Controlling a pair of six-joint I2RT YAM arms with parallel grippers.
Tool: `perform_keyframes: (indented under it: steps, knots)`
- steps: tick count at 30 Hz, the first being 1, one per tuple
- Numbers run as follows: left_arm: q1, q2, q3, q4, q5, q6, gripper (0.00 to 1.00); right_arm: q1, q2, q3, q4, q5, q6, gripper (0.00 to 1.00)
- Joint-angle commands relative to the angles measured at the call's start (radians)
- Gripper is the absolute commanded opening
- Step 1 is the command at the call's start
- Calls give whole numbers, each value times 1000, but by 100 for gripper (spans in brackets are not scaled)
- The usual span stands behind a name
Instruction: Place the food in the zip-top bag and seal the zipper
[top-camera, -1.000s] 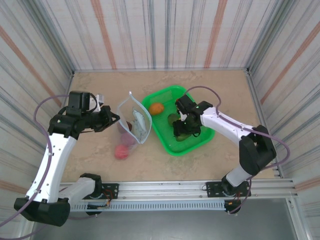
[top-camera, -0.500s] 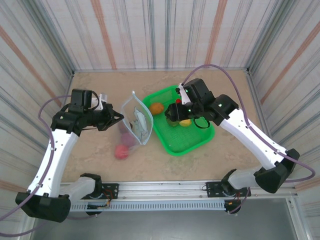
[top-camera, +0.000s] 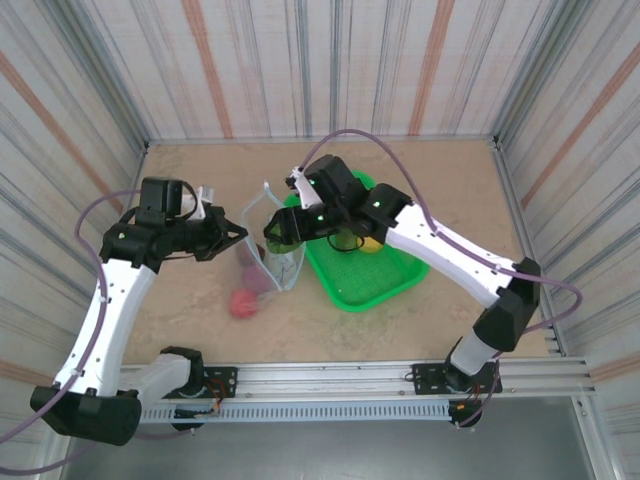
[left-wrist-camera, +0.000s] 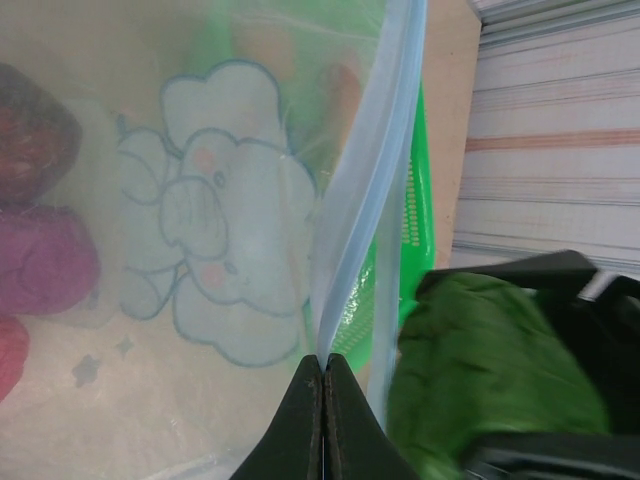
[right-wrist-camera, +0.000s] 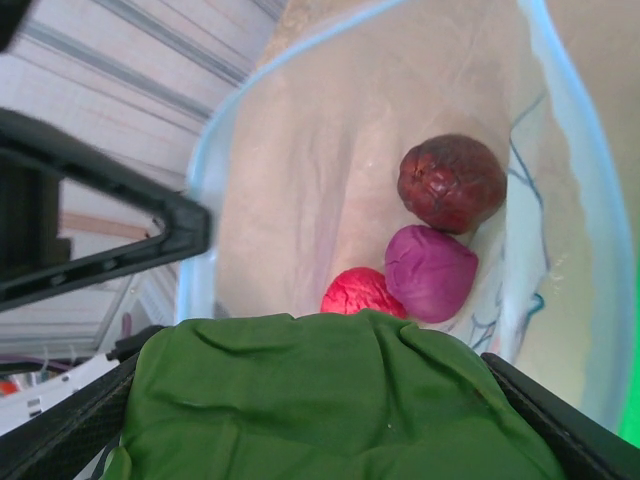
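Note:
The zip-top bag (top-camera: 276, 252) stands open on the table. My left gripper (top-camera: 228, 236) is shut on the zipper (left-wrist-camera: 352, 240), its jaws pinching the pale blue strip and holding the mouth up. My right gripper (top-camera: 285, 233) is shut on a dark green piece of food (right-wrist-camera: 340, 400), (left-wrist-camera: 490, 370), right at the bag's mouth. Inside the bag lie a maroon piece (right-wrist-camera: 452, 183), a magenta piece (right-wrist-camera: 430, 272) and a red piece (right-wrist-camera: 360, 293). A pink-red blur (top-camera: 243, 303) shows at the bag's near end.
The green mesh basket (top-camera: 375, 278) sits right of the bag, partly under my right arm, with a yellow piece (top-camera: 372, 245) in it. Striped walls close in the table on three sides. Bare tabletop lies behind the bag and basket.
My right arm has swung left from the basket to the bag's mouth, carrying the dark green piece. The left gripper has kept its hold on the rim.

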Motion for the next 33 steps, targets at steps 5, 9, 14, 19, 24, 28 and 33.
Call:
perform_keyframes:
  steps: [5, 9, 14, 19, 24, 28, 33]
  knots:
    - [5, -37, 58, -44, 24, 21, 0, 26, 86, 32, 48, 36, 158, 70]
    - [9, -41, 83, -56, 12, 32, 0, 51, 112, 48, -19, 139, 152, 72]
    - [22, -39, 112, -70, -6, 49, 0, 101, 110, 65, -99, 239, 83, 82]
    - [26, -38, 106, -60, -7, 40, 0, 131, 82, 46, -100, 254, 68, 100]
    - [26, -39, 93, -54, -6, 39, 0, 132, 59, 37, -105, 265, 58, 100]
    - [27, -41, 76, -52, -13, 43, 0, 132, 39, 31, -104, 268, 45, 98]
    - [27, -40, 53, -49, -12, 42, 0, 124, -4, 43, -110, 300, 22, 94]
